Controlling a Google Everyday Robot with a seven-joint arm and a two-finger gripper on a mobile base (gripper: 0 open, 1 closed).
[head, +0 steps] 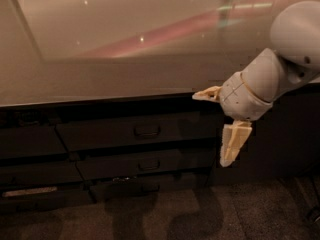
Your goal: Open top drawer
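Top drawer (110,133) sitting shut just under the table (100,79) edge, we are seeing its bar handle (146,131) at centre, our end effector (210,130) hovering by its right end, fingers (234,143) spreading wide, gripping nothing

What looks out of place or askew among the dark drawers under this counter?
A pale strip shows at the lowest left drawer front, perhaps a drawer slightly ajar. The wide dark top drawer sits shut and level; the cream two-finger gripper hangs open near its right end.
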